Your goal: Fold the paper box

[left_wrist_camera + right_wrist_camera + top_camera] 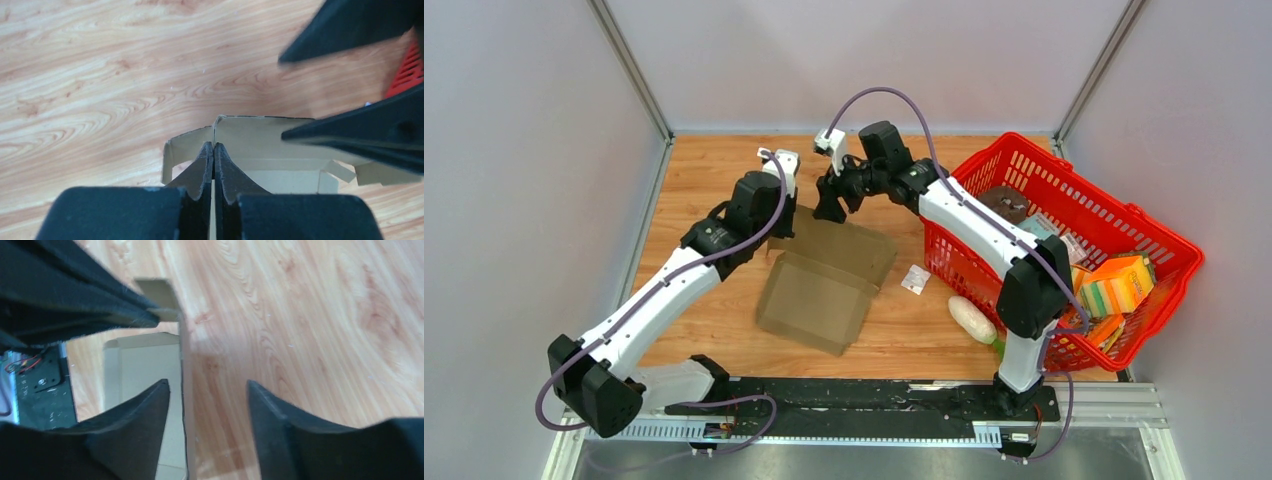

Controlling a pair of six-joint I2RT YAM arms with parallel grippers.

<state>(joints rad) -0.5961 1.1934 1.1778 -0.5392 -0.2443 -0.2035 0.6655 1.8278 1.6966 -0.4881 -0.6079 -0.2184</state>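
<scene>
Now the paper box [816,290] is seen held up over mid-counter, a plain brown cardboard sheet only partly formed, with low walls raised around its near half and a broader panel spread behind it toward the far side. Over at that far side, both arms are brought together above the cardboard. From the left wrist view, a thin upright wall of the box [260,135] is caught edge-on by the left jaws, which are clenched tight on it with no gap left between the black fingers [200,172]. From the right wrist view, the right jaws are held wide apart, and a standing edge of the box [145,365] is straddled by them, sitting nearer one finger [150,410] than the other; whether it is touched cannot be told. The left arm [664,290] is stretched in from the near left, the right arm [969,215] is bent in from the right. Just beside the box on the wooden counter [704,180], a small white packet [915,279] is spotted, and a pale oblong item [972,318] is found nearer the front, against the red basket [1024,140]. The basket is parked at the right edge, and orange and yellow cartons [1119,285] are piled inside it.
</scene>
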